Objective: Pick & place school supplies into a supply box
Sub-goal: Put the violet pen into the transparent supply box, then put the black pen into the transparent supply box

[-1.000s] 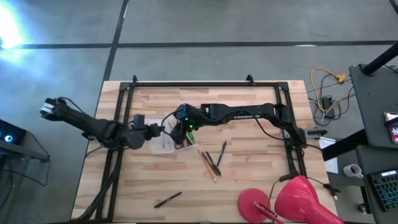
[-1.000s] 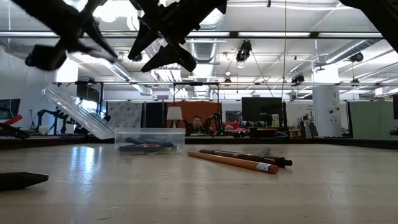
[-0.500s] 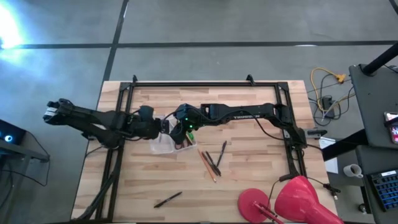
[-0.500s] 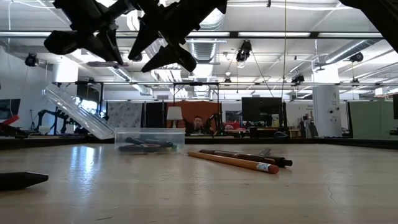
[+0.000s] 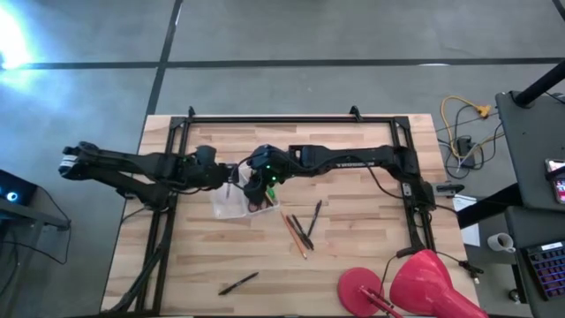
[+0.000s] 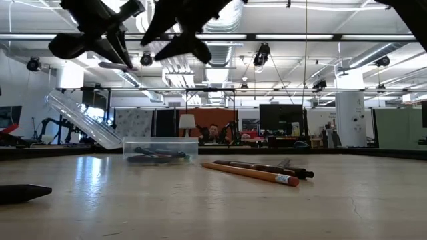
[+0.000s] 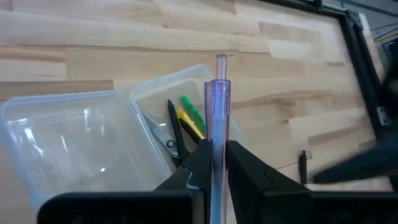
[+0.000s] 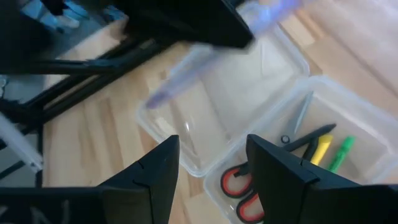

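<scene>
Clear plastic pen (image 7: pixel 220 99), light, stiff and slippery, is pinched around its middle by the left gripper (image 7: pixel 214 158) above the open supply box (image 7: pixel 177 109) on the worktop (image 7: pixel 93 37), while the right gripper (image 8: pixel 208 165), fingers apart and empty, is hung beside it.

The wooden desk (image 5: pixel 353 234) carries the open clear box (image 5: pixel 237 203) mid-desk, pencils (image 5: pixel 298 231) beside it, and a pen (image 5: pixel 238 283) near the front edge.

Bright ceiling lights, floor glare, blurred wrist views
</scene>
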Available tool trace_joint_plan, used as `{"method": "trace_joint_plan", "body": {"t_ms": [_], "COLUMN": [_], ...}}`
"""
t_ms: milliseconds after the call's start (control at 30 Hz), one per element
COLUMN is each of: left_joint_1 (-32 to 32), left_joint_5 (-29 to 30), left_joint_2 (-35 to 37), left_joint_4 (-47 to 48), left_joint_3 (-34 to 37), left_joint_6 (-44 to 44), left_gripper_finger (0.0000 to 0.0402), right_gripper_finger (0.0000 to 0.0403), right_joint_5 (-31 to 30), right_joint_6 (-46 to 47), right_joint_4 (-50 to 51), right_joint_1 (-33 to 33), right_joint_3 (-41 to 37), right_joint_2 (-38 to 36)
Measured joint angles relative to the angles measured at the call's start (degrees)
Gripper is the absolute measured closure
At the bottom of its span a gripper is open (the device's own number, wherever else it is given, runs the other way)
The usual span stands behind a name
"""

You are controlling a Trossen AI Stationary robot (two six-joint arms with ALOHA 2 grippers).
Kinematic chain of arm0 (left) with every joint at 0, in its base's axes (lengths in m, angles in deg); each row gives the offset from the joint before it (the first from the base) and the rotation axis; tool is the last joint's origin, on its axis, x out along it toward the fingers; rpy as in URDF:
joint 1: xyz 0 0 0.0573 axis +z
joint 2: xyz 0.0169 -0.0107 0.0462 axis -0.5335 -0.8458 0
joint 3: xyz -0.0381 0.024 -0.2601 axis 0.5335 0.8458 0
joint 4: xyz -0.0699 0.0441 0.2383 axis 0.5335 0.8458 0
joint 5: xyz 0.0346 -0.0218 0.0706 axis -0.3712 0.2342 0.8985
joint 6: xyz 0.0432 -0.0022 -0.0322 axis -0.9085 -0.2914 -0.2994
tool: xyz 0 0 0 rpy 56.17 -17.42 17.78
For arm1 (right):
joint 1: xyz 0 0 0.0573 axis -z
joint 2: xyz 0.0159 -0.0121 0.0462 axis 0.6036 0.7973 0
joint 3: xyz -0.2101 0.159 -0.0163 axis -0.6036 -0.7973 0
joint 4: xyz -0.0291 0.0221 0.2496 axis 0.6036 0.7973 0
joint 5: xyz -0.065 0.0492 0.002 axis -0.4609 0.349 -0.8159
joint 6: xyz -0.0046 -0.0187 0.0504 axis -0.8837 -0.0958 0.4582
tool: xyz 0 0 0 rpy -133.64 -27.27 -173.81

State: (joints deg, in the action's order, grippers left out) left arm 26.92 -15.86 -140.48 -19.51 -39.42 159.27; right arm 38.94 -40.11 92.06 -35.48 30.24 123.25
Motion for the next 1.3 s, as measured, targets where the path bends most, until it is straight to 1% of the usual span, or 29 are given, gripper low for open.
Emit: {"method": "trace_joint_plan", "body": {"t_ms": [167,400,600,700,767,833,1000,1100,1300], "left_joint_1": [1.8,6.5,11.0,12.4,13.2,13.4,13.4,13.4,13.8], "left_joint_5": [-2.1,-6.1,-8.7,-10.3,-12.7,-14.1,-14.4,-14.6,-14.4], "left_joint_2": [-2.7,-6.9,-10.0,-12.3,-13.7,-15.3,-19.0,-20.3,-20.7], "left_joint_4": [-3.1,-4.9,-7.9,-7.8,-8.3,-10.8,-13.0,-13.2,-13.2], "left_joint_3": [-0.7,-1.6,-1.8,-1.7,-1.7,-1.8,-1.8,-1.9,-2.4], "left_joint_6": [-2.0,-3.5,-3.3,-1.5,-1.0,-1.0,-1.2,-1.3,-3.4], "left_gripper_finger": [0.0385,0.0384,0.0384,0.0384,0.0384,0.0384,0.0381,0.0364,0.0295], "right_gripper_finger": [0.0225,0.0225,0.0225,0.0225,0.0225,0.0225,0.0225,0.0225,0.0225], "right_joint_5": [-0.7,-9.1,-13.0,-13.6,-13.6,-13.6,-13.6,-13.5,-13.5], "right_joint_6": [-3.3,-4.4,-4.3,-4.3,-4.2,-4.2,-4.1,-4.1,-4.0], "right_joint_4": [4.1,12.7,15.4,16.2,16.2,16.3,17.6,18.9,20.6], "right_joint_1": [0.0,-0.5,-0.8,-0.9,-1.0,-1.2,-1.7,-2.1,-2.4], "right_joint_3": [0.1,-0.3,-2.8,-3.0,-3.0,-3.1,-3.1,-3.5,-4.3], "right_joint_2": [-3.7,-9.7,-14.2,-15.6,-15.8,-15.9,-16.1,-16.1,-16.1]}}
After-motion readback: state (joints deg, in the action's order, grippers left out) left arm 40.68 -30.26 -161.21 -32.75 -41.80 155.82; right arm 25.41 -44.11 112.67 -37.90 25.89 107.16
